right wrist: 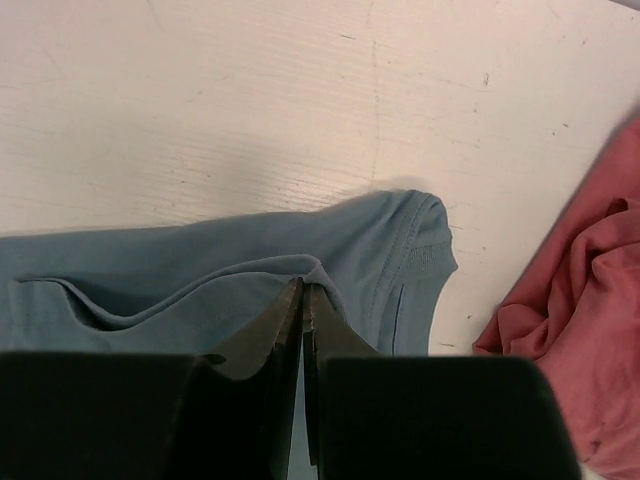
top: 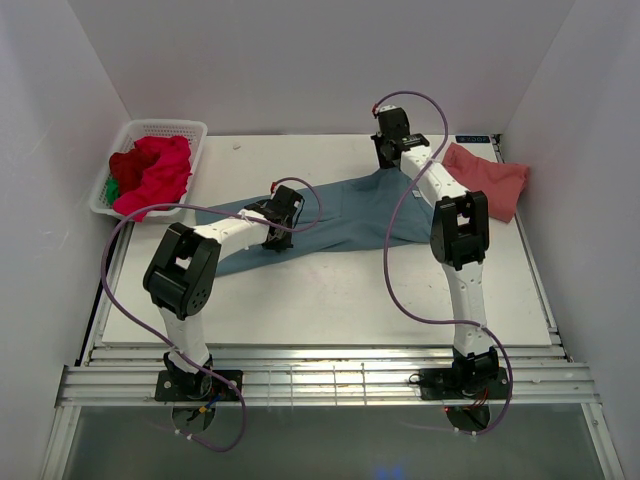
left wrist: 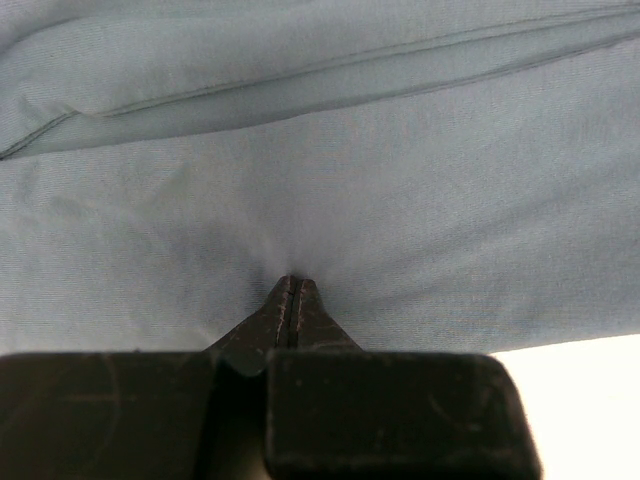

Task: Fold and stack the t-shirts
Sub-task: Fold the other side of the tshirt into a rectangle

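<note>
A large dusty teal-blue t-shirt lies spread across the middle of the table, pulled between both arms. My left gripper is shut on a pinch of its cloth near the left end; in the left wrist view the gripper closes on the teal-blue t-shirt, which puckers at the tips. My right gripper is shut on a folded edge at the shirt's far end, near a sleeve; in the right wrist view the gripper bites that fold. A salmon-pink t-shirt lies crumpled at the far right, beside the sleeve.
A white lattice basket stands at the far left corner, holding a bright red/magenta t-shirt and a bit of green cloth. White walls close in on three sides. Purple cables loop off both arms.
</note>
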### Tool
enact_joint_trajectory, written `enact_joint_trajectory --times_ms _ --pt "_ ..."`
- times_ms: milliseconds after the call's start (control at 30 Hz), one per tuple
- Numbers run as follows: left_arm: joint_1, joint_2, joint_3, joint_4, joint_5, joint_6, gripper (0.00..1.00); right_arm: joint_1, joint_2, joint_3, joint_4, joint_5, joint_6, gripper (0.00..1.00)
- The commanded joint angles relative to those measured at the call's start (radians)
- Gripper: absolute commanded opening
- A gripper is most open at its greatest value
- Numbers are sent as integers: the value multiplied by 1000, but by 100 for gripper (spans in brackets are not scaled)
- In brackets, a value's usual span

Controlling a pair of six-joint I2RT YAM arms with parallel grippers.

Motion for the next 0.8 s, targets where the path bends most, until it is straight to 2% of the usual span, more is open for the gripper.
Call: enact_joint_trajectory --times_ms 0,133,200,267,367,400,500,600,633,700,733,767 --pt "6 4 -39 -36 -16 -10 0 -8 18 -8 37 39 6 8" --pt "6 -1 -41 -35 -27 -10 0 -10 39 -29 65 111 -9 12" --pt "6 4 -23 -35 -37 -4 0 -8 45 -26 94 137 -35 32" --pt "6 4 15 -33 -56 -3 0 -10 45 -4 102 174 -61 47" --pt "6 1 69 -32 -91 -1 0 -8 -11 -27 113 222 -86 51" --pt "4 -4 107 -29 -102 0 0 -8 -74 -50 116 226 -85 51" --pt "6 -7 189 -22 -145 7 9 4 -238 -215 152 199 -72 51" --pt "6 -10 238 -15 -180 16 19 26 -364 -340 98 116 -3 50" --pt "6 -11 266 -13 -189 25 26 29 -379 -358 68 63 41 49" --pt "6 -14 287 -16 -220 40 31 41 -402 -406 -13 27 87 30" --pt "6 -22 292 -19 -231 57 32 44 -403 -421 -36 0 102 10" --pt "6 -25 289 -22 -240 63 32 44 -400 -435 -53 -11 128 8"
